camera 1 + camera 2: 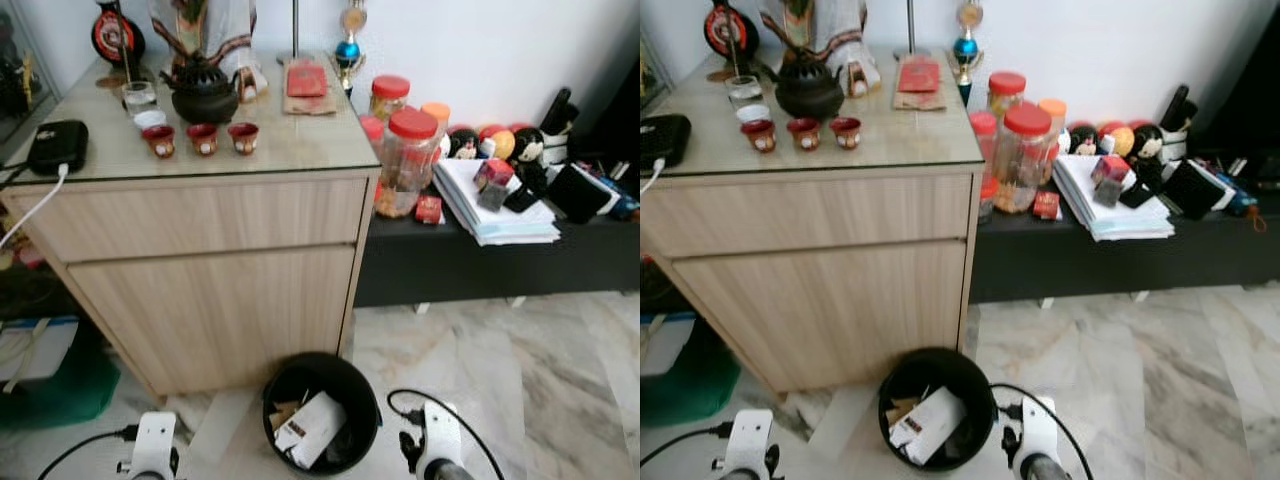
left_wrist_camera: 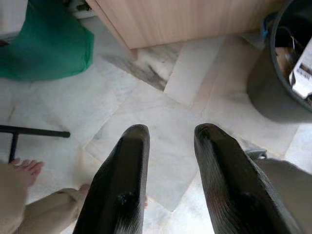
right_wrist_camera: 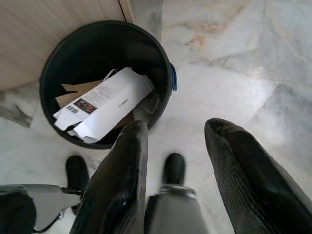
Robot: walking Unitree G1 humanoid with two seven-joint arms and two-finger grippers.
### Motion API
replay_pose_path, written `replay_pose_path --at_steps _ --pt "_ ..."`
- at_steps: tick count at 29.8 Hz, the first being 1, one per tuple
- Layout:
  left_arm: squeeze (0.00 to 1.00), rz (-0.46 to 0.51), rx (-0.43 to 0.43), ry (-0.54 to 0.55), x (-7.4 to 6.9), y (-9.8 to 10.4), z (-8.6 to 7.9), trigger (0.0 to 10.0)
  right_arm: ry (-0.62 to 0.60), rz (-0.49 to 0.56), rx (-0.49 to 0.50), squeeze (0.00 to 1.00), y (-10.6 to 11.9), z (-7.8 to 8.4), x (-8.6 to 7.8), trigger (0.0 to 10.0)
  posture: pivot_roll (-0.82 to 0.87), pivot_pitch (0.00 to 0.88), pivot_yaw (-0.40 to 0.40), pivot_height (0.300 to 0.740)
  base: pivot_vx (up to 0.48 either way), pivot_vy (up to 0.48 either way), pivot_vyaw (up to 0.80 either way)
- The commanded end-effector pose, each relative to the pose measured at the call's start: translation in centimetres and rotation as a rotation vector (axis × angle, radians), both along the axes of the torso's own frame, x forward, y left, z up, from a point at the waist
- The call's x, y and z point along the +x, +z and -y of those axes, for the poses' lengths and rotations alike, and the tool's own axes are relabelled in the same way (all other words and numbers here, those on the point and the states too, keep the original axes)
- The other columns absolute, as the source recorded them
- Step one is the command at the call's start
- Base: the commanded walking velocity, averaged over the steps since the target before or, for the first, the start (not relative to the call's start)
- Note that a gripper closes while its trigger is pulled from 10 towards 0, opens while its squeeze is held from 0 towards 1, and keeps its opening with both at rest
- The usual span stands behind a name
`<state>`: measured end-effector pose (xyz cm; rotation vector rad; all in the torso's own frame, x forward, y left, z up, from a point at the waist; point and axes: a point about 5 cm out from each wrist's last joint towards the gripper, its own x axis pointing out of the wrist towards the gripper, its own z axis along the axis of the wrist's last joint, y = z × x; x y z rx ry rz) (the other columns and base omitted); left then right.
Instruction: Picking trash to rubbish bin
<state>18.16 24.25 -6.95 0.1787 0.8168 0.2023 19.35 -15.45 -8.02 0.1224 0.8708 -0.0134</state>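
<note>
The rubbish bin (image 3: pixel 105 80) sits just ahead of the right gripper (image 3: pixel 195 180), a white carton (image 3: pixel 105 105) lying inside. Both the right and the left gripper (image 2: pixel 170 180) have jaws wide and empty

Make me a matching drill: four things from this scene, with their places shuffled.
Things:
1. white cardboard box
2. dark round teapot
3. stack of white papers
4. green bag

Places:
A. on the low black bench
B. on the floor left of the wooden cabinet
C. inside the black rubbish bin
D. on the cabinet's top

Pairs: 1-C, 2-D, 3-A, 4-B

Both arms low, left gripper (image 2: pixel 168 146) & right gripper (image 3: pixel 178 146) – fingers apart, empty
</note>
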Motion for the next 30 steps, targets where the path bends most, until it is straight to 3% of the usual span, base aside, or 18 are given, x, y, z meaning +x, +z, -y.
replay_pose_path --at_steps 1,30 --pt "0.0 -0.012 0.004 -0.018 0.05 -0.05 0.12 10.0 -0.004 0.006 -0.004 0.0 0.04 0.16 0.04 10.0 0.06 0.0 -0.03 0.74 -0.337 0.0 0.0" --pt "0.0 -0.005 -0.002 -0.014 0.39 0.07 0.25 10.0 0.024 0.047 0.0 0.0 0.56 -0.3 0.96 10.0 0.06 0.0 -0.036 0.74 -0.289 0.0 0.0"
